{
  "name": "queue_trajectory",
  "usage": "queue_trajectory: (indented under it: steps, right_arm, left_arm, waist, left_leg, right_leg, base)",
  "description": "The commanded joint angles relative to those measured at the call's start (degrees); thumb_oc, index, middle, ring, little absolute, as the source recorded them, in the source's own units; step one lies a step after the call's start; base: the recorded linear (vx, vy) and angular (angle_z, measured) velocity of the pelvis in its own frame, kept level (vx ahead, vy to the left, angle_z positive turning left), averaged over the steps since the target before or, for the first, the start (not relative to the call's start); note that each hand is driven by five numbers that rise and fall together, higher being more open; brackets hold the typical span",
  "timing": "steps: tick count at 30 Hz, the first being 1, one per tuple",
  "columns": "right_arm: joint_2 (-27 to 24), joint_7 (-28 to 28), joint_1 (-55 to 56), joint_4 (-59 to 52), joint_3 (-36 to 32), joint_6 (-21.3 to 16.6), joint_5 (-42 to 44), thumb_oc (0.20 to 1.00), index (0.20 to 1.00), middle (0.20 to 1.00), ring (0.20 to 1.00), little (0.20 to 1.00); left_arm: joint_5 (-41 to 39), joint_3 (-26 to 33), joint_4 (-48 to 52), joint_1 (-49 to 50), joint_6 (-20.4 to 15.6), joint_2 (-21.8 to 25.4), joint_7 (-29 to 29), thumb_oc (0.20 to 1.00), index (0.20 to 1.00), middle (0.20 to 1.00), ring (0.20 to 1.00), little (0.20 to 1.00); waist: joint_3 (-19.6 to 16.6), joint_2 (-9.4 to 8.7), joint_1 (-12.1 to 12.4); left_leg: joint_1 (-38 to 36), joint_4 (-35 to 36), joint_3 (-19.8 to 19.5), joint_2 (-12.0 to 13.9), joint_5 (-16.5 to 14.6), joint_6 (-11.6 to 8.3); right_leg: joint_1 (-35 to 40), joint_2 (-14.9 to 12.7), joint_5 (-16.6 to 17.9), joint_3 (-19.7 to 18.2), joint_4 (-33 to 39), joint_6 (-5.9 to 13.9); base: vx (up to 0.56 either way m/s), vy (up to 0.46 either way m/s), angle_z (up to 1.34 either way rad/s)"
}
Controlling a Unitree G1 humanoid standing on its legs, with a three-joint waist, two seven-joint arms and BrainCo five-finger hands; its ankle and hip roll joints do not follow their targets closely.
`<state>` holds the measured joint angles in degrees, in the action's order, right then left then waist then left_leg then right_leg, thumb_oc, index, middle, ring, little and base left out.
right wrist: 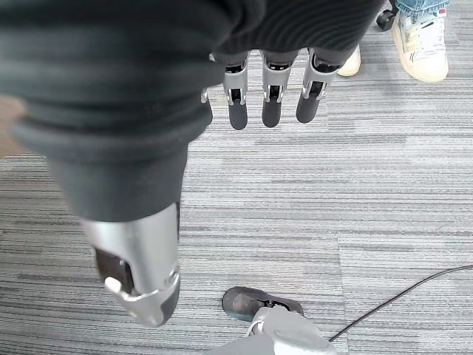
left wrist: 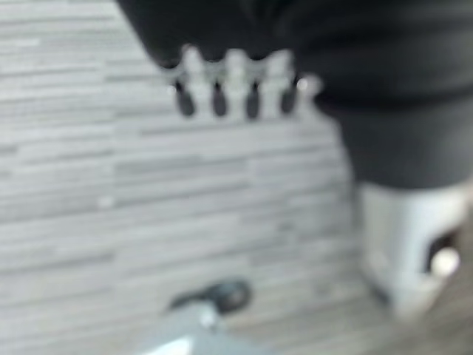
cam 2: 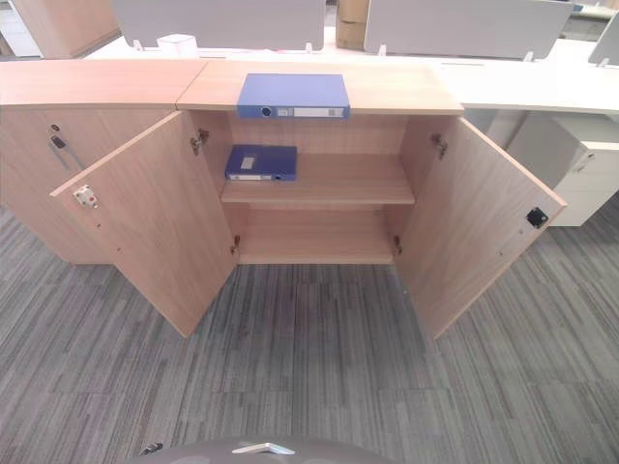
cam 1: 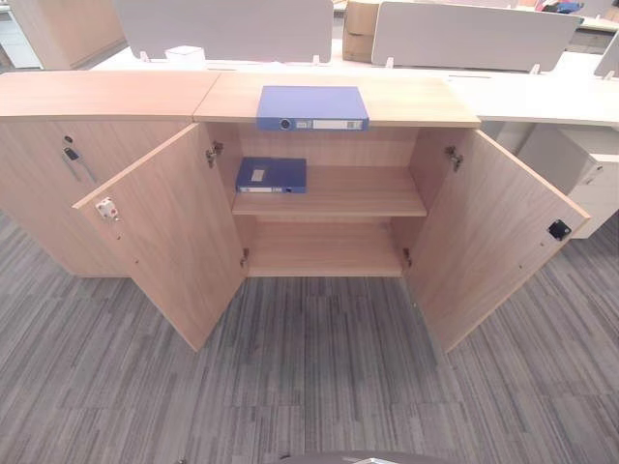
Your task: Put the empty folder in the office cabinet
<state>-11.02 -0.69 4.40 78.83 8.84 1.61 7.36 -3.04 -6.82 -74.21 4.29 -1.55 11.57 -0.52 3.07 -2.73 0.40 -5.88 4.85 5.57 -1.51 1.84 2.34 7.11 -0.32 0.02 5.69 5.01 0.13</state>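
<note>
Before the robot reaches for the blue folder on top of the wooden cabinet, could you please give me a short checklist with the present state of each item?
1. Both wooden cabinet doors, left door and right door, swung wide open: ok.
2. Blue folder on the cabinet top lying flat, nothing on it: ok.
3. Free room on the upper shelf beside the second blue folder already stored at its left end: ok.
4. Lower shelf bare: ok.
5. Left hand and right hand with straight fingers, holding nothing, over the grey carpet: ok.
6. Folder on top actually empty: cannot tell.
</note>
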Motion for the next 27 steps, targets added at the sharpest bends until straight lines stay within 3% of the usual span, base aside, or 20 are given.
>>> queue_trajectory:
  steps: [1, 27]
  right_arm:
    - [-1.05, -1.43, -2.46, 1.23, 1.86, -0.25, -1.46, 1.000, 1.000, 1.000, 1.000, 1.000]
    - [-1.08, -0.89, -2.89, 1.89, 1.94, 0.04, -1.54, 1.000, 1.000, 1.000, 1.000, 1.000]
  left_arm:
    - [2.09, -1.00, -3.12, -3.53, -0.52, 1.11, -1.00, 1.000, 1.000, 1.000, 1.000, 1.000]
    - [2.11, -1.33, -4.06, -3.63, -0.10, 0.69, 0.12, 1.000, 1.000, 1.000, 1.000, 1.000]
  waist:
    - [0.33, 1.00, -0.12]
    - [0.08, 0.88, -0.36]
  left_leg:
    - [-0.96, 0.15, -1.21, 2.18, -4.34, -3.82]
    - [-1.49, 0.15, -0.88, 2.36, -4.74, -3.90]
  right_leg:
    - [0.51, -1.99, -1.15, -0.37, -0.01, 5.52]
    - [0.78, -1.89, -1.28, -0.54, -0.01, 5.45]
  base:
    - [0.00, 0.000, 0.00]
    - [0.00, 0.000, 0.00]
